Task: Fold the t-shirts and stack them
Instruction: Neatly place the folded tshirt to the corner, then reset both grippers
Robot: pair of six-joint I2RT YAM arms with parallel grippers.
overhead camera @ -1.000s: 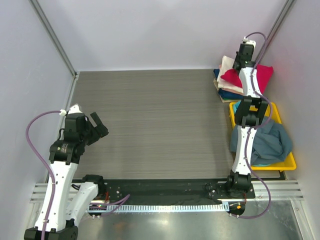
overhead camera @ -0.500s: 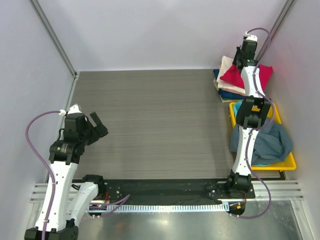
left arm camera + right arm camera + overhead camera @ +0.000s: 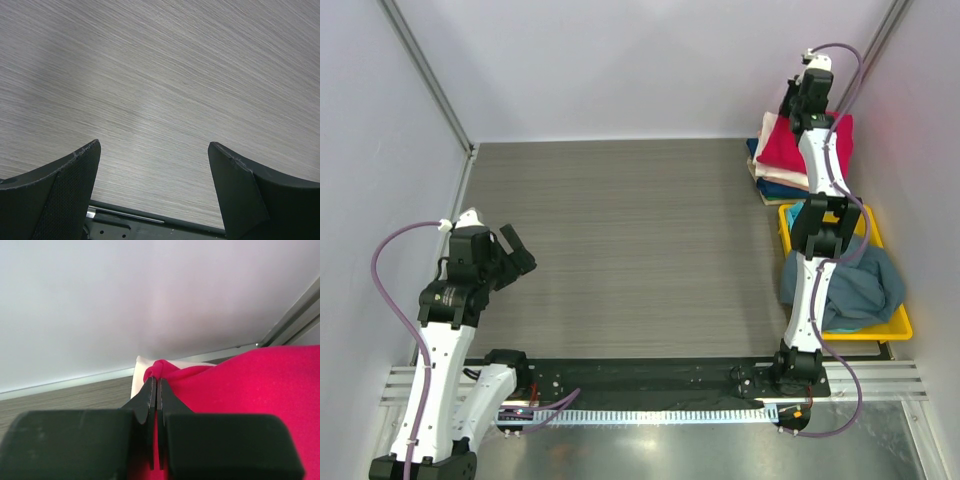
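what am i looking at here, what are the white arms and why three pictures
These are two robot arms bolted at the near edge of a grey table, each ending in a two-finger gripper. The wide picture comes from a fixed camera above and behind them; the other two come from cameras on each wrist, looking past that arm's own fingers. The left gripper is open and empty above bare table. The right gripper is shut on a corner of the crimson-pink t-shirt, which lies on top of a stack of folded shirts in the far right corner. Nearer, a slate blue-grey t-shirt lies crumpled in a yellow tray.
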